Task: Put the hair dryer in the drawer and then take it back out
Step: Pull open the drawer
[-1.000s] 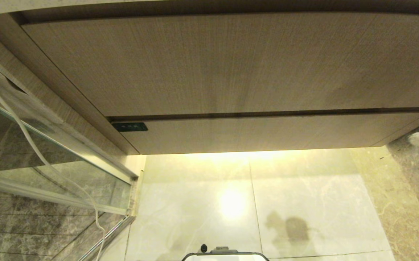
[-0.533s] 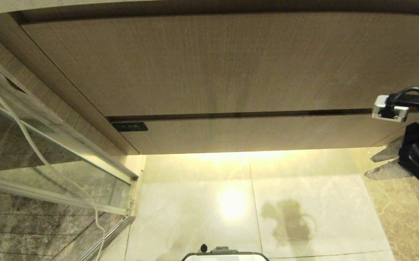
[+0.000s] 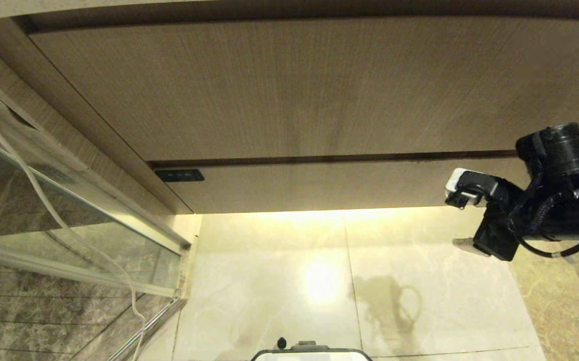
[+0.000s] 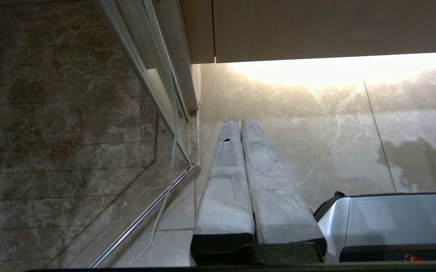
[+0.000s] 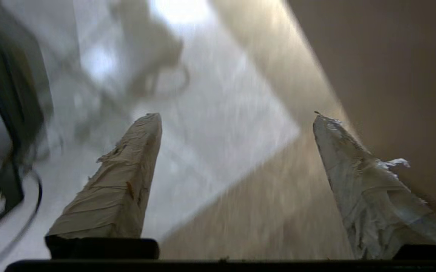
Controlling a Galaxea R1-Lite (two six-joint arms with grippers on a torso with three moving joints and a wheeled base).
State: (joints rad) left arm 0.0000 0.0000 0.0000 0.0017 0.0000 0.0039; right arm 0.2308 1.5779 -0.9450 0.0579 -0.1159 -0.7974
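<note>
The taller wood-grain panel [image 3: 289, 85] fills most of the head view, and below it the drawer [image 3: 349, 183] sits pushed in flush, its small black label [image 3: 179, 175] at its left end; the hair dryer is nowhere in sight. The right gripper [image 5: 236, 124] hangs over the pale floor tiles [image 3: 279, 281] just before the drawer's right end, fingers spread wide and holding nothing (its shadow falls on the tiles). The left gripper [image 4: 240, 122] is parked low near the glass door's rail [image 4: 146, 215], fingers pressed together.

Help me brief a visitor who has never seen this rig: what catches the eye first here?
The wide wood-grain cabinet front fills the upper head view, and the drawer with its small black label sits shut along its bottom. At the right edge the right gripper hangs open and empty above the glossy floor.
</note>
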